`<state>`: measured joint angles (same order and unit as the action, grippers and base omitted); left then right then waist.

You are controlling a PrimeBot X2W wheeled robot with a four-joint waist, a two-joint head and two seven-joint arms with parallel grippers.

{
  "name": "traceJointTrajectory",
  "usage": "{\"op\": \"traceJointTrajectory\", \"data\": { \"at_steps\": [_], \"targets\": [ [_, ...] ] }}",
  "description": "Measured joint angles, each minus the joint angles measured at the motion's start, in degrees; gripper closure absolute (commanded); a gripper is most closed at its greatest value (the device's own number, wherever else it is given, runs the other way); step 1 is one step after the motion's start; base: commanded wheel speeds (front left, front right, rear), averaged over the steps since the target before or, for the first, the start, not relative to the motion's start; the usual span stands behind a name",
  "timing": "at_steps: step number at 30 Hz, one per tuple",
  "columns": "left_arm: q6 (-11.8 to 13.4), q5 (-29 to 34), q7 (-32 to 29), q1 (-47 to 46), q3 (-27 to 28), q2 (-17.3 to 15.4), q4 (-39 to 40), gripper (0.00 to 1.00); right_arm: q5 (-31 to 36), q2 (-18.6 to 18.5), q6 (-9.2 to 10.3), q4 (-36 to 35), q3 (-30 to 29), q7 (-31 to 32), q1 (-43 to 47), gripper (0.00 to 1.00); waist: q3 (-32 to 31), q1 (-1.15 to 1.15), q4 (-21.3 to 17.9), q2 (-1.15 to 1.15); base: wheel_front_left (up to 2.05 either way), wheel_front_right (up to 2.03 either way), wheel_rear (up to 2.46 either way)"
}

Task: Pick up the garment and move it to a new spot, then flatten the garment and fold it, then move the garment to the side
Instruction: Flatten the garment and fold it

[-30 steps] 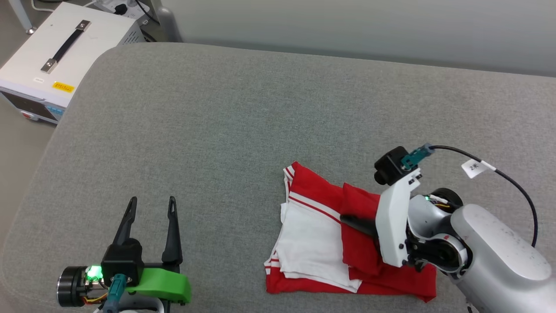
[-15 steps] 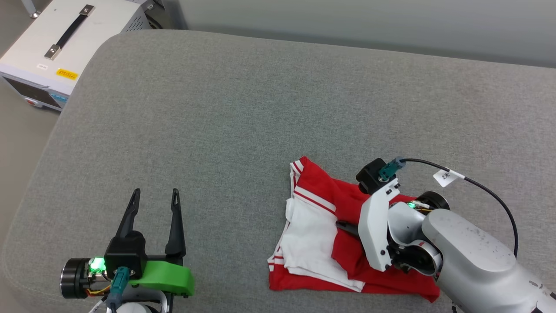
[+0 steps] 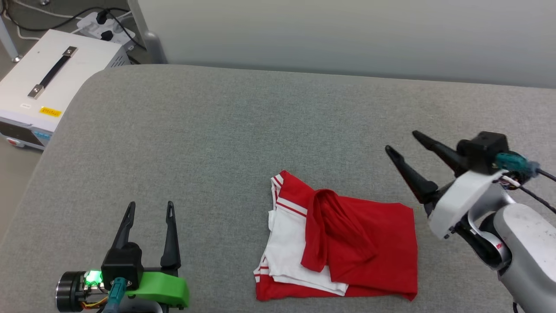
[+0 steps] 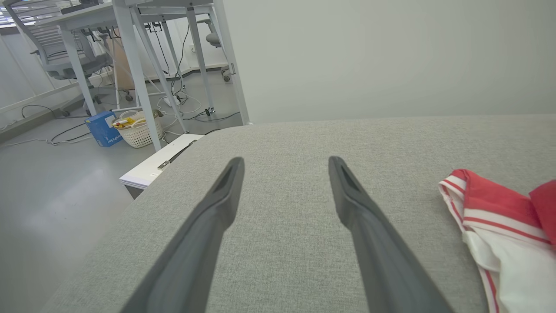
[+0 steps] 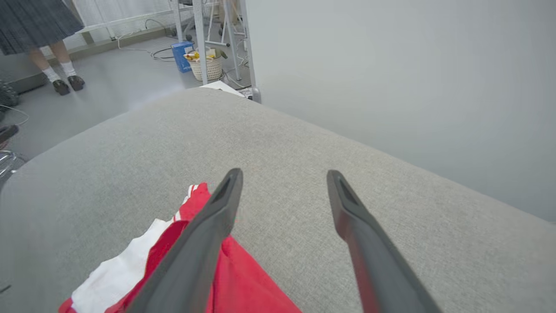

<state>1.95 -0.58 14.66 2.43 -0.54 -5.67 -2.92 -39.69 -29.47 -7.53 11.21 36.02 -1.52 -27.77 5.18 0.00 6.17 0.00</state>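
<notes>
Well, the folded red-and-white jersey (image 3: pixel 347 243) lay on the grey cushion (image 3: pixel 217 130), close to its near edge (one red flap rumpled on top). The right gripper (image 3: pixel 400 141) hung over the cushion's right side, spread wide and empty. The left gripper (image 3: pixel 150 204) hovered over its near-left corner, likewise parted, gripping nothing.
</notes>
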Motion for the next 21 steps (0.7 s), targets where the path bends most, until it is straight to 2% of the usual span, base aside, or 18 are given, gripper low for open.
{"op": "traceJointTrajectory", "data": {
  "at_steps": [3, 5, 12, 15, 21],
  "targets": [
    [0.0, 0.0, 0.0, 0.2, -0.2, -0.1, 0.4, 0.0, 8.0, 1.3, 0.0, -0.1, -6.6, -6.0, 3.7, 0.0, -0.9, 0.0, -0.8, 0.0, 0.0, 0.0, 0.0],
    [0.0, 0.0, 0.0, 0.3, -0.3, -0.2, 0.8, 0.0, 12.6, 3.6, 0.0, 0.0, -12.5, -9.3, 6.9, 0.0, -1.5, 0.0, -1.4, 0.0, 0.0, 0.0, 0.0],
    [0.0, 0.0, 0.0, 1.0, -1.0, -0.5, 1.7, 0.0, 26.6, 13.1, -0.01, -4.0, -27.3, -12.9, 17.5, 0.0, -3.1, 0.0, -2.7, 0.0, 0.0, 0.0, 0.0],
    [-0.2, 0.0, 0.0, 1.3, -1.3, -0.6, 1.9, 0.0, 28.5, 17.7, -0.01, -6.4, -31.3, -13.0, 21.8, 0.0, -3.8, 0.0, -3.0, 0.0, 0.0, 0.0, 0.0],
    [-1.0, -0.2, 0.0, 2.5, -2.4, -0.6, 2.4, 0.0, 32.1, 22.8, -0.01, -10.4, -35.6, -13.0, 28.7, 0.0, -5.1, 0.0, -3.3, 0.0, 0.0, 0.0, 0.0]
  ]
}}
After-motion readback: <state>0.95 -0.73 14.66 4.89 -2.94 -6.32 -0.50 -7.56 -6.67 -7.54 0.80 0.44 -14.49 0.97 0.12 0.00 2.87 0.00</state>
